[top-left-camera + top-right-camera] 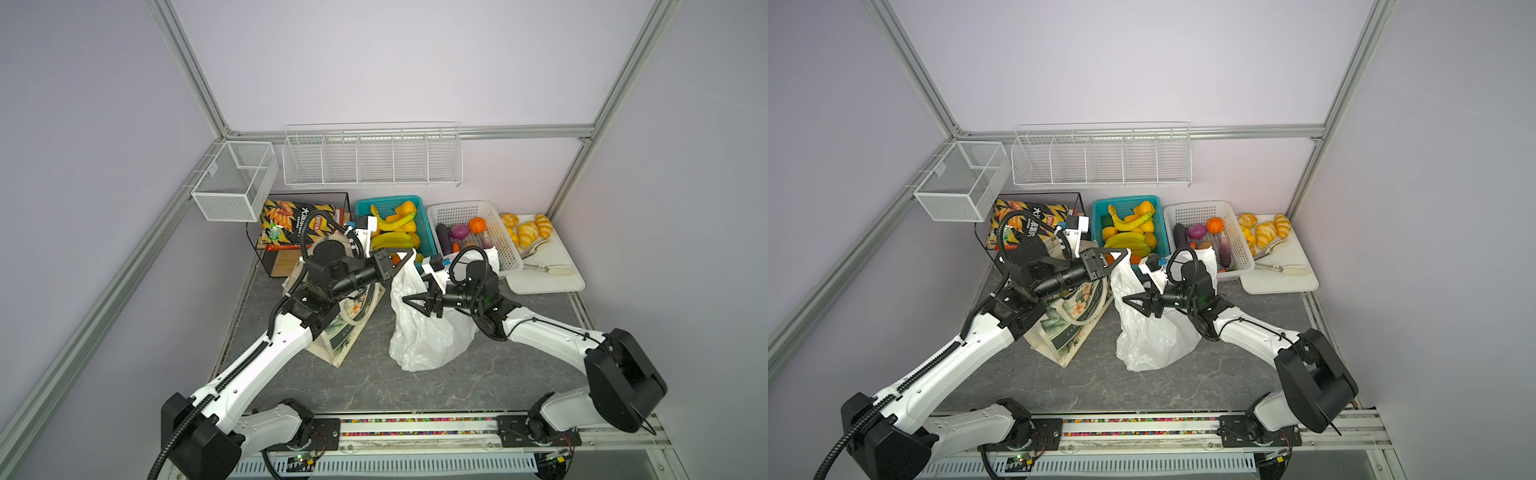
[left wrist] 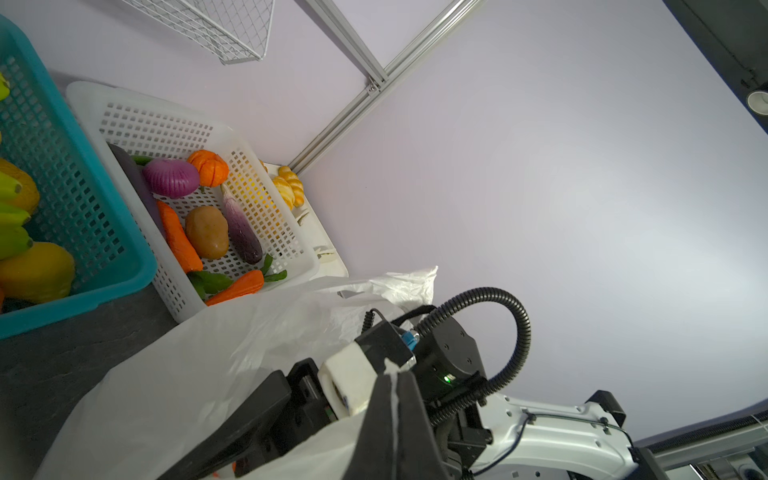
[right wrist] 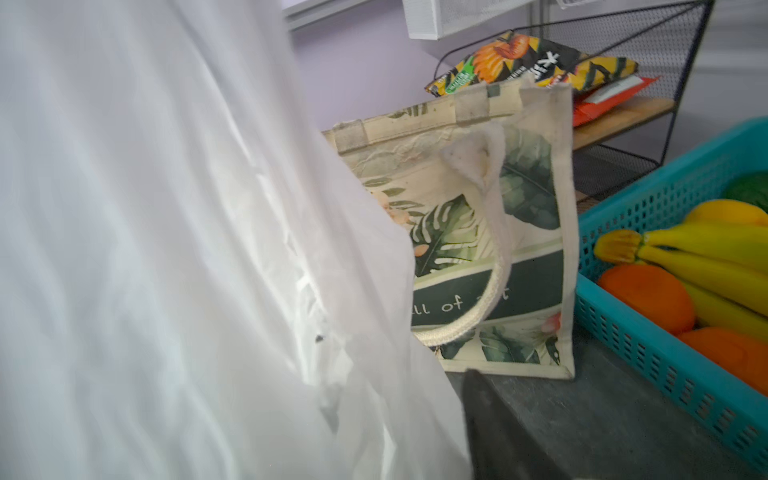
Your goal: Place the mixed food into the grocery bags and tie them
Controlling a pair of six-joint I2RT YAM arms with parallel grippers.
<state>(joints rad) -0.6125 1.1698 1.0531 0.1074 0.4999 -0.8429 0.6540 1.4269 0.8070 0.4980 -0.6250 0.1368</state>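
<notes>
Grey tabletop [image 1: 415, 386]: white plastic bag [image 1: 432, 340] stood centre, canvas tote [image 1: 343, 336] left.
Left gripper [image 1: 411, 253]: pinched bag's far rim, holding mouth up.
Right gripper [image 1: 411, 301]: jaws spread beside the film, likely to widen it.
Toy vegetables [image 1: 459, 231]: lay unpacked in far white basket [image 1: 507, 249].

The left arm [image 1: 266, 353] is stretched forward and angled rightward, and the left claw [image 1: 406, 255] is pressed shut at its tips. The right arm [image 1: 548, 332] is bent inward, the right claw [image 1: 417, 305] is pointed leftward, and its jaws are spread apart.
</notes>
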